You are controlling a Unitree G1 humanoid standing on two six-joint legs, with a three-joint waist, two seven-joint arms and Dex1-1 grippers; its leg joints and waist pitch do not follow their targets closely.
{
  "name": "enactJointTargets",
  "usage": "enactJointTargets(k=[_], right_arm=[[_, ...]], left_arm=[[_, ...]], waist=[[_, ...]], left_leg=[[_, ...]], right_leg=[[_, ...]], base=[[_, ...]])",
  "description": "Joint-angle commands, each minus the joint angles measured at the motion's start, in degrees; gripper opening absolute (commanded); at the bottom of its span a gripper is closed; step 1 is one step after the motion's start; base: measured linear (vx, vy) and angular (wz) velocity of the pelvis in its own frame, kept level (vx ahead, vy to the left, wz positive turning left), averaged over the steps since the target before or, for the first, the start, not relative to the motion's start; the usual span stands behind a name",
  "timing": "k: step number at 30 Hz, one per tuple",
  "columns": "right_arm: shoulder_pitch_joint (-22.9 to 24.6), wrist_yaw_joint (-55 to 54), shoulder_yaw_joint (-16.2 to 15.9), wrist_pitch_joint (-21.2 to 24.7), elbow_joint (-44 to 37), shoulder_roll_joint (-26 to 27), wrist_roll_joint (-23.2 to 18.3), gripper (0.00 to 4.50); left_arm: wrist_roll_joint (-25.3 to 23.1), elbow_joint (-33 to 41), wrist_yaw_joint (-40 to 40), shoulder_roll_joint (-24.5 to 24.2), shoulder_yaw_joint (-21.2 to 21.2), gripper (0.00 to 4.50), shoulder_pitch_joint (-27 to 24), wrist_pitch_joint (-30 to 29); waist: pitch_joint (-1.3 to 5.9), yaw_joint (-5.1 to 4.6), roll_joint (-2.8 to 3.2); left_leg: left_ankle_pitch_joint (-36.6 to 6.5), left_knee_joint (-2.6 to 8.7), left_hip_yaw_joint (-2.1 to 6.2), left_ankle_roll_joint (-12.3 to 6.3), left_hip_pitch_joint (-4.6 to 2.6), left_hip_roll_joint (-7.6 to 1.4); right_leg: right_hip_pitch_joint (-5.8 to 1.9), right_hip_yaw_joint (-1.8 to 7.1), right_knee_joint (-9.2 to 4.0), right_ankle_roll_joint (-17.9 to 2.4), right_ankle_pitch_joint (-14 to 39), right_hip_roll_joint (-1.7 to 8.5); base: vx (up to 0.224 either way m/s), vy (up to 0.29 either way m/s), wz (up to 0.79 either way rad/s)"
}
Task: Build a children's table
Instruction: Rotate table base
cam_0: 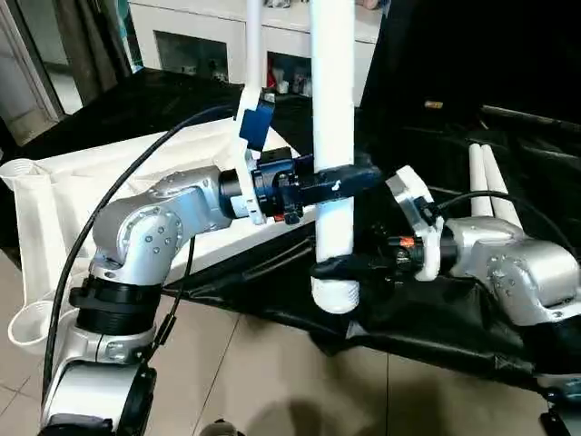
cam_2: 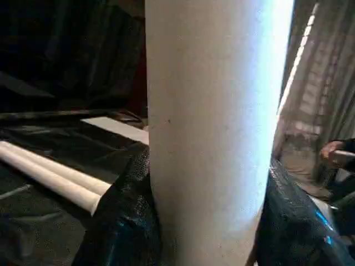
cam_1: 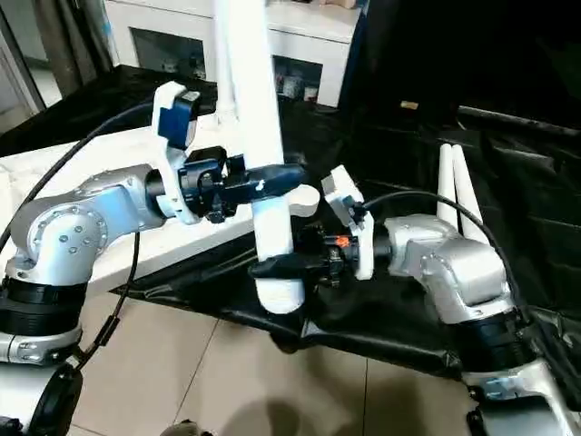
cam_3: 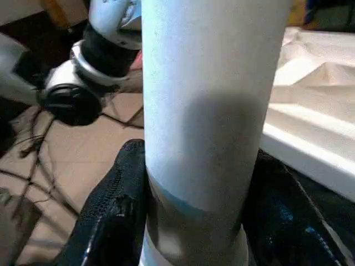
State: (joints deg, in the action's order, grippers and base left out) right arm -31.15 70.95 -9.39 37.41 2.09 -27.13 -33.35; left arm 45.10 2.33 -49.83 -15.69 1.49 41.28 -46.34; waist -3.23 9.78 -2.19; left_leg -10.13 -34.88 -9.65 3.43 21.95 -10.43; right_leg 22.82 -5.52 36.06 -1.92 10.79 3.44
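I hold a thick white table leg [cam_0: 333, 91] upright over the floor's edge with both grippers. My left gripper [cam_0: 334, 182] is shut on it partway up, its black fingers [cam_2: 125, 221] pressed on either side. Lower down, near the leg's wide end, my right gripper [cam_0: 338, 268] is also shut on it, fingers [cam_3: 113, 216] flanking the tube [cam_3: 205, 83]. The white tabletop [cam_0: 64, 200] lies to the left on a black sheet, round corner sockets [cam_0: 20, 171] facing up. Two more legs [cam_0: 490, 186] lie side by side at the right.
A thinner white tube [cam_0: 256, 45] stands upright behind the left wrist. A white cabinet [cam_0: 227, 36] is at the back. The black sheet [cam_0: 436, 327] covers the work area, with tiled floor [cam_0: 272, 381] in front. A person's hand [cam_2: 335, 149] shows far off.
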Motion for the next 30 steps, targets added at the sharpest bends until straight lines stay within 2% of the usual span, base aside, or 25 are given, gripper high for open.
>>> enactJointTargets(k=[1, 2, 3, 5, 7, 9, 11, 13, 15, 16, 19, 20, 24, 30], right_arm=[[-1.31, -5.85, 0.78, -2.62, 2.57, 2.3, 2.92, 2.61], [-1.49, -6.65, 0.94, -2.89, 2.89, 2.69, 3.2, 2.81], [-1.78, -8.33, 1.16, -3.34, 3.33, 3.41, 3.86, 2.81], [-2.58, -15.94, 0.78, -5.95, 5.09, 5.82, 8.3, 3.03], [-3.58, -26.09, 1.12, -7.69, 8.24, 9.72, 12.62, 3.06], [-3.7, -29.88, 1.5, -7.97, 9.8, 12.41, 13.46, 3.06], [-3.66, -30.71, 1.57, -7.83, 10.07, 13.07, 13.55, 2.73], [-3.44, -31.81, 1.32, -7.62, 10.35, 14.65, 13.61, 2.69], [-3.05, -31.01, 0.59, -7.87, 9.8, 15.31, 13.6, 2.6], [-3.01, -30.73, 0.45, -7.86, 9.72, 15.48, 13.52, 2.32], [-3.13, -30.12, 0.1, -8.28, 9.95, 16.08, 13.33, 2.23], [-3.17, -30.03, 0.1, -8.32, 10.0, 16.11, 13.28, 2.02], [-3.38, -27.26, 0.01, -8.8, 10.01, 15.41, 12.58, 1.91], [-2.94, -22.51, 0.14, -9.19, 8.58, 13.6, 11.0, 1.88]], left_arm=[[-4.65, -1.41, 5.05, 0.54, -0.71, 1.87, 2.14, 3.25], [-5.1, -1.56, 5.71, 0.66, -0.67, 1.86, 2.24, 3.42], [-5.95, -1.8, 7.38, 1.01, -0.68, 1.86, 2.41, 3.64], [-10.57, -2.87, 14.2, 1.74, 0.14, 1.86, 3.12, 4.7], [-15.87, -3.98, 22.81, 2.72, 0.7, 1.86, 3.74, 5.3], [-18.27, -3.69, 27.5, 3.53, 0.34, 1.86, 3.84, 4.98], [-18.68, -3.47, 28.33, 3.67, 0.21, 1.86, 3.8, 4.83], [-19.8, -2.85, 29.04, 3.54, 0.4, 1.86, 3.78, 4.37], [-20.04, -2.34, 29.37, 3.53, 0.35, 1.86, 3.7, 4.05], [-19.84, -2.14, 29.49, 3.63, 0.21, 1.86, 3.68, 3.8], [-19.21, -1.26, 30.47, 4.48, -0.37, 1.86, 3.67, 2.61], [-19.17, -1.19, 30.58, 4.57, -0.43, 1.86, 3.68, 2.51], [-18.73, -0.94, 31.44, 5.44, -1.34, 1.86, 3.71, 1.85], [-17.13, -0.22, 30.72, 5.89, -2.54, 1.86, 3.74, 0.79]], waist=[[4.09, -0.08, 0.54], [4.11, -0.13, 0.63], [4.1, -0.2, 0.61], [4.11, -0.24, 0.52], [4.19, -0.49, 0.52], [4.3, -0.59, 0.3], [4.38, -0.59, 0.47], [4.4, -0.51, 0.19], [4.41, -0.46, 0.42], [4.37, -0.42, 0.32], [4.18, -0.41, 0.34], [4.17, -0.39, 0.35], [4.04, -0.4, 0.33], [4.16, -0.34, 0.38]], left_leg=[[-9.49, 3.85, 1.16, 0.92, -0.93, -3.05], [-9.25, 3.96, 1.3, 1.26, -0.97, -3.18], [-9.43, 3.95, 1.24, 1.37, -0.94, -3.07], [-9.42, 4.01, 1.3, 1.87, -0.99, -3.18], [-8.14, 4.13, 1.45, 2.83, -1.01, -3.29], [-8.22, 4.05, 1.31, 2.76, -0.97, -3.11], [-7.74, 4.05, 1.34, 2.44, -0.89, -3.13], [-5.99, 4.02, 1.26, 1.7, -0.8, -3.14], [-6.17, 3.99, 1.24, 1.46, -0.85, -3.16], [-6.26, 4.01, 1.2, 1.38, -0.88, -3.17], [-7.56, 4.15, 1.16, 1.64, -0.9, -3.2], [-7.88, 4.15, 1.17, 1.7, -0.92, -3.21], [-9.07, 4.19, 1.16, 1.76, -0.93, -3.14], [-8.13, 4.09, 1.23, 1.4, -0.83, -3.14]], right_leg=[[-3.2, 3.52, -4.78, -7.87, 12.77, 5.55], [-3.06, 3.54, -4.75, -7.54, 12.95, 5.6], [-3.18, 3.49, -4.8, -7.4, 13.23, 5.61], [-3.11, 3.56, -4.72, -6.96, 12.94, 5.57], [-2.98, 3.61, -4.2, -6.75, 11.13, 5.51], [-3.24, 3.61, -4.33, -6.51, 10.93, 5.66], [-3.23, 3.63, -4.12, -6.78, 9.52, 5.65], [-3.2, 3.66, -3.77, -7.29, 5.76, 5.45], [-3.22, 3.66, -3.7, -7.58, 5.07, 5.58], [-3.22, 3.7, -3.67, -7.68, 4.88, 5.57], [-3.22, 3.72, -3.94, -7.62, 6.83, 5.76], [-3.21, 3.73, -4.02, -7.56, 7.38, 5.79], [-3.17, 3.78, -4.39, -6.76, 9.82, 5.77], [-3.18, 3.71, -4.21, -6.76, 8.52, 5.63]], base=[[0.0, 0.0, 0.0], [0.0, 0.0, 0.0], [0.0, 0.0, 0.0], [0.0, 0.0, 0.0], [0.0, 0.0, 0.0], [0.0, 0.0, 0.0], [0.0, 0.0, 0.0], [0.0, 0.0, 0.0], [0.0, 0.0, 0.0], [0.0, 0.0, 0.0], [0.0, 0.0, 0.0], [0.0, 0.0, 0.0], [0.0, 0.0, 0.0], [0.0, 0.0, 0.0]])
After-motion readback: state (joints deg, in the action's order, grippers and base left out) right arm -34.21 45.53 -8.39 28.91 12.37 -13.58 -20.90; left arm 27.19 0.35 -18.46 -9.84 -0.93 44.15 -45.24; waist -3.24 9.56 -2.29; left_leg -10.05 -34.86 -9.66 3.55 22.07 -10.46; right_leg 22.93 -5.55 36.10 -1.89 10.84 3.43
